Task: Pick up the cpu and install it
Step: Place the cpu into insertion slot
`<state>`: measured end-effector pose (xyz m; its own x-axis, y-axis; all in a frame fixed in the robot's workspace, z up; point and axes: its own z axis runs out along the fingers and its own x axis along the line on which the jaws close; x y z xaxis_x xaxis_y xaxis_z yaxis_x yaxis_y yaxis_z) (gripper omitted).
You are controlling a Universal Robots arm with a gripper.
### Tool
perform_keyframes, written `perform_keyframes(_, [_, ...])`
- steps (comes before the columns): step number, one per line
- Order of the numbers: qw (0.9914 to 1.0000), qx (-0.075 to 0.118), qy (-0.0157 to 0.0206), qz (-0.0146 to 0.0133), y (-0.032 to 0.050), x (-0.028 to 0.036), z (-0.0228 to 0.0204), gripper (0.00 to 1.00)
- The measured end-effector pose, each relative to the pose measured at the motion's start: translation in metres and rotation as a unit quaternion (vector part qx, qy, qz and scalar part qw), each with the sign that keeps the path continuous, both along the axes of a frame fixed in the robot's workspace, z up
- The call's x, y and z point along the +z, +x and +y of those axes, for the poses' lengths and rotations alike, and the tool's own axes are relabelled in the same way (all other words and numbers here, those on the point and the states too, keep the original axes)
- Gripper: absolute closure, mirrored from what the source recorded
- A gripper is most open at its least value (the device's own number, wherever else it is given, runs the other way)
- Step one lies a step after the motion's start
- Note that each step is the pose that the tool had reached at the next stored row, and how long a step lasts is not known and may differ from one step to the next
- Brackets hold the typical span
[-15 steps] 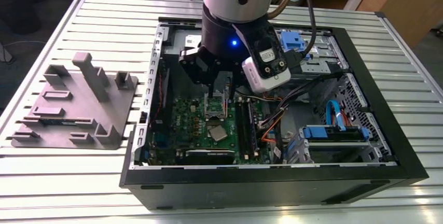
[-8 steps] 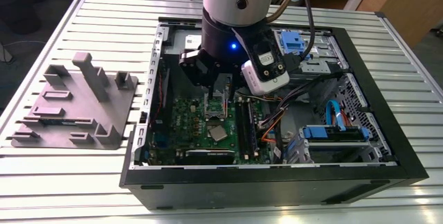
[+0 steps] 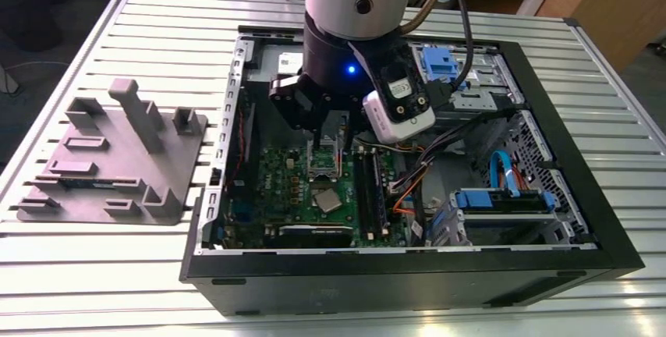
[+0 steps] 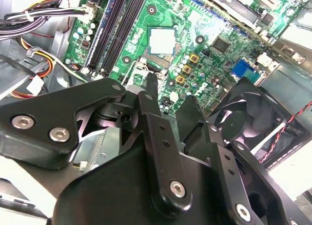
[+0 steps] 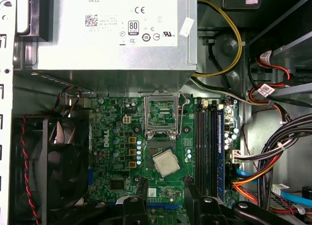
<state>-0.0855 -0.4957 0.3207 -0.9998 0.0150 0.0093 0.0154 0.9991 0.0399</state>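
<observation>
silver-grey cpu (image 5: 165,162), green motherboard (image 5: 117,152) (black fan (image 5: 53,161))

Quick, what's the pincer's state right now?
Pincer: open, holding nothing; the cpu lies on the motherboard.

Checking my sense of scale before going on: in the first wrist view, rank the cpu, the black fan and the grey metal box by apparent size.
Largest to smallest:
1. grey metal box
2. black fan, clearly smaller than the box
3. cpu, by far the smallest
</observation>
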Motion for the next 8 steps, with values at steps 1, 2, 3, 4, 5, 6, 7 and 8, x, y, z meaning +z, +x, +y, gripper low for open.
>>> perform_keyframes(1, [1.00000, 0.000, 0.0000, 0.0000, 0.0000, 0.0000, 0.0000, 0.57])
perform_keyframes(2, [1.00000, 0.000, 0.0000, 0.0000, 0.0000, 0.0000, 0.0000, 0.57])
perform_keyframes(3, [1.00000, 0.000, 0.0001, -0.0001, 0.0000, -0.0005, 0.0000, 0.57])
perform_keyframes(4, [1.00000, 0.000, 0.0003, -0.0001, 0.0000, -0.0016, 0.0000, 0.57])
perform_keyframes(5, [1.00000, 0.000, 0.0001, -0.0001, 0.0000, -0.0031, 0.0000, 0.57])
perform_keyframes(6, [1.00000, 0.000, 0.0000, 0.0000, 0.0000, -0.0048, 0.0000, 0.57])
perform_keyframes(7, [1.00000, 0.000, 0.0001, 0.0000, 0.0000, -0.0068, 0.0000, 0.57])
perform_keyframes(8, [1.00000, 0.000, 0.0000, 0.0000, 0.0000, -0.0086, 0.0000, 0.57])
